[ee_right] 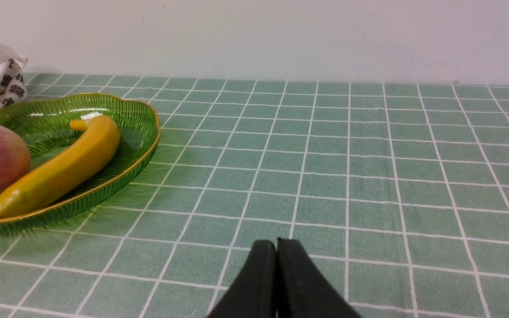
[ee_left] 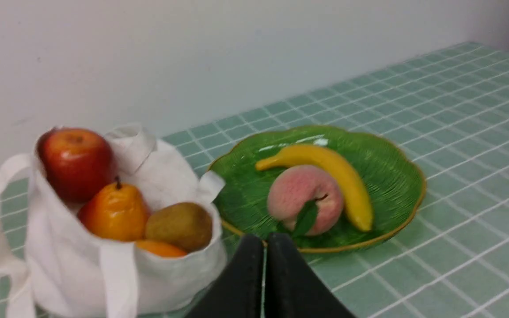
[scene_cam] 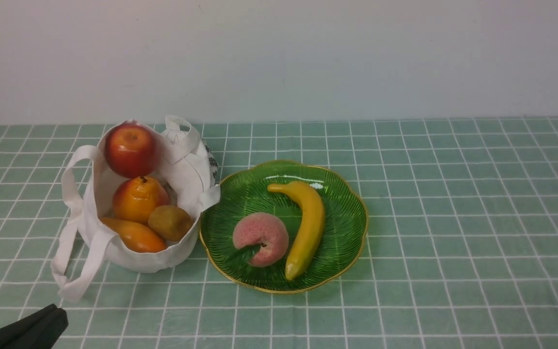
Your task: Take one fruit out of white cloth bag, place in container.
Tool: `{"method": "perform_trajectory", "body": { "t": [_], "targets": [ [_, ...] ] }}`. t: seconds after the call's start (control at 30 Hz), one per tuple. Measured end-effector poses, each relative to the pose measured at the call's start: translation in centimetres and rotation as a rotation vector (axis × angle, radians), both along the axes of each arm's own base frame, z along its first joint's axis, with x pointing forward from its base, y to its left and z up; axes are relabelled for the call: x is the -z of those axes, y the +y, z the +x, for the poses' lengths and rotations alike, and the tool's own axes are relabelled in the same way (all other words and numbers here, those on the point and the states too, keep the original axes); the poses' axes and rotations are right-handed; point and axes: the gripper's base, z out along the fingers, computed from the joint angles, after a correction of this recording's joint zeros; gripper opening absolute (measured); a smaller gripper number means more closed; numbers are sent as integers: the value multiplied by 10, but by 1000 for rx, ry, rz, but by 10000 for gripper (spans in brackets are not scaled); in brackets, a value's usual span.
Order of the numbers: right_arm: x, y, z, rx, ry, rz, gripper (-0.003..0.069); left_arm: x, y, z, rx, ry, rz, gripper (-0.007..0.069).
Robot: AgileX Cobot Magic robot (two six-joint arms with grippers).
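Observation:
The pink fuzzy peach [scene_cam: 260, 239] with its green leaf lies in the green glass plate [scene_cam: 342, 242] beside a yellow banana [scene_cam: 308, 223]. The white cloth bag [scene_cam: 182, 165] stands left of the plate, touching its rim. My left gripper [scene_cam: 58, 312] is shut and empty at the near left corner, in front of the bag's handles. In the left wrist view the shut left gripper [ee_left: 265, 240] sits short of the plate [ee_left: 387, 163] and the peach [ee_left: 301, 194]. My right gripper [ee_right: 276, 245] is shut over bare cloth, right of the plate [ee_right: 142, 119]; the front view does not show it.
In the bag lie a red apple [scene_cam: 130, 149], an orange pear [scene_cam: 138, 198], a brown kiwi [scene_cam: 170, 222] and an orange fruit [scene_cam: 133, 235]. Long loop handles [scene_cam: 73, 271] trail towards the near edge. A green checked tablecloth [scene_cam: 453, 218] covers the table up to a white wall.

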Motion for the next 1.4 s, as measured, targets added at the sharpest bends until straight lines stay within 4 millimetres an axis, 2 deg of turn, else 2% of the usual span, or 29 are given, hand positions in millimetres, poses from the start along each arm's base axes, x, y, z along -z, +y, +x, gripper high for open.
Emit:
{"method": "perform_trajectory", "body": {
  "t": [0.17,0.2,0.27,0.37,0.5,1.4],
  "targets": [
    [0,0,0,0,0,0,-15,22,11,-1,-148,-10,5,-8],
    [0,0,0,0,0,0,-15,33,15,-1,-217,8,-16,-8],
    [0,0,0,0,0,0,-15,42,18,-1,-283,33,-57,-8],
    [0,0,0,0,0,0,-15,47,23,-3,-382,69,-129,-8],
    [0,0,0,0,0,0,-15,56,27,-5,-459,165,-134,-8],
    [0,0,0,0,0,0,-15,57,25,-6,-402,172,-84,-8]
  ]
}}
